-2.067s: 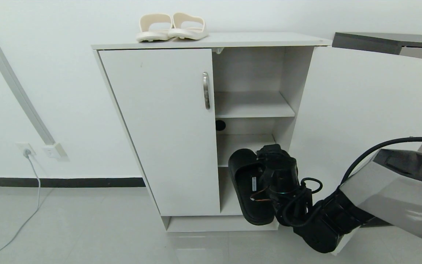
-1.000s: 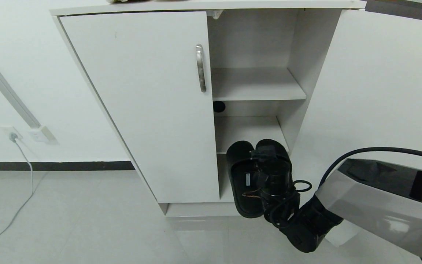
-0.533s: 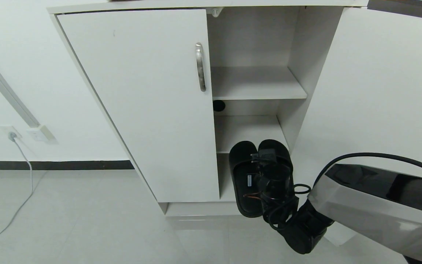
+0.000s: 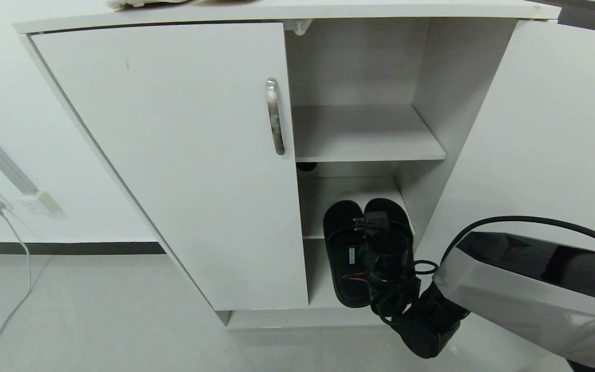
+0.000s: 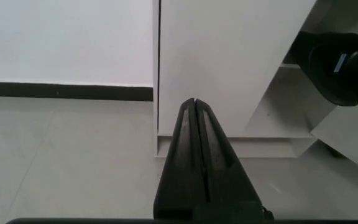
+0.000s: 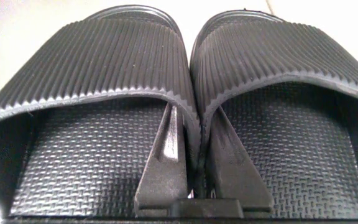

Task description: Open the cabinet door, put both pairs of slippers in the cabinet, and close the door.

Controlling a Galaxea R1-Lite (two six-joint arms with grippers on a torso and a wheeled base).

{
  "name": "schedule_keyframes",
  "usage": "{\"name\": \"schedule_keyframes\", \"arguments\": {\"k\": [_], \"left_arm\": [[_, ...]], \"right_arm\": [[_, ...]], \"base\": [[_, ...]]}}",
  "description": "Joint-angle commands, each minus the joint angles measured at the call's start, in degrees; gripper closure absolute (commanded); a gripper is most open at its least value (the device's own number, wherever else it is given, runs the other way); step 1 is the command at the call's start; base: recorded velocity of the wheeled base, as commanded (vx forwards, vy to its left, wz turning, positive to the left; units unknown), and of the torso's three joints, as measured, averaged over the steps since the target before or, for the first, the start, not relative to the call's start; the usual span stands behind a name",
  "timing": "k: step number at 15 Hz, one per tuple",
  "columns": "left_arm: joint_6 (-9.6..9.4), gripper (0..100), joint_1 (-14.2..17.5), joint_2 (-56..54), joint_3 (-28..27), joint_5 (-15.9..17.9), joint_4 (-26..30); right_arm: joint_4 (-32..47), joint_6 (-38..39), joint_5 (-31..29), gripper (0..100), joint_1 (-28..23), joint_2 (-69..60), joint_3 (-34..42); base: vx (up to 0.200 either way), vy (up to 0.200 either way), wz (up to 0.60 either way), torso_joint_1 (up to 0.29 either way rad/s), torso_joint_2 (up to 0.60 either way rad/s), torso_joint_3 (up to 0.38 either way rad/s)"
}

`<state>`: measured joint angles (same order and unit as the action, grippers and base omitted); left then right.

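Judging from how things lie, the task is near its midpoint. The cabinet (image 4: pixel 473 77) has its right door (image 4: pixel 545 129) swung wide at the right of the frame, so the opening step is done, while the left door (image 4: pixel 173 155) with its metal handle (image 4: pixel 275 116) is closed.

The black slippers (image 4: pixel 349 258) hang side by side at the mouth of the lower compartments, lower centre of the frame, toes pointing inward. I cannot tell whether they have crossed the front edge, and they are not yet set down.

The right gripper (image 6: pixel 194 168) is clamped on them, one finger inside each slipper, pinching the two adjoining strap walls together.

The cream slippers (image 4: pixel 142 3) sit on the cabinet's top surface at the upper left edge of the frame, untouched.

The left gripper (image 5: pixel 194 106) has its fingers pressed together around nothing, low over the floor (image 5: pixel 61 162) and facing the closed door.

What is left is to release the black pair inside, fetch and place the cream pair, then shut the right door.
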<state>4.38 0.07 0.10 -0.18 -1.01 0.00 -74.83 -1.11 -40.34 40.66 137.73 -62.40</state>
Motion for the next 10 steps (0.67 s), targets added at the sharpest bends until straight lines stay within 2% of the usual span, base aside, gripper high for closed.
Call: {"name": "schedule_keyframes", "arguments": {"k": [1,4,8,10], "left_arm": [[0.11,100,0.01,0.08,0.01,-0.04,0.00],[0.11,100,0.01,0.08,0.01,-0.04,0.00],[0.11,100,0.01,0.08,0.01,-0.13,0.00],[0.11,100,0.01,-0.01,0.01,-0.13,0.00]], "right_arm": [[0.38,0.14,0.08,100,-0.40,0.35,-1.23],[5.39,1.46,0.17,100,-1.19,1.49,-5.18],[17.17,5.94,1.58,100,-2.34,2.54,-14.68],[19.19,5.94,2.72,100,-3.13,4.13,-18.98]], "base": [[0.200,0.000,0.00,0.002,0.00,-0.002],[0.000,0.000,0.00,0.000,0.00,0.000],[0.000,0.000,0.00,0.000,0.00,0.000],[0.000,0.000,0.00,0.000,0.00,0.000]]}}
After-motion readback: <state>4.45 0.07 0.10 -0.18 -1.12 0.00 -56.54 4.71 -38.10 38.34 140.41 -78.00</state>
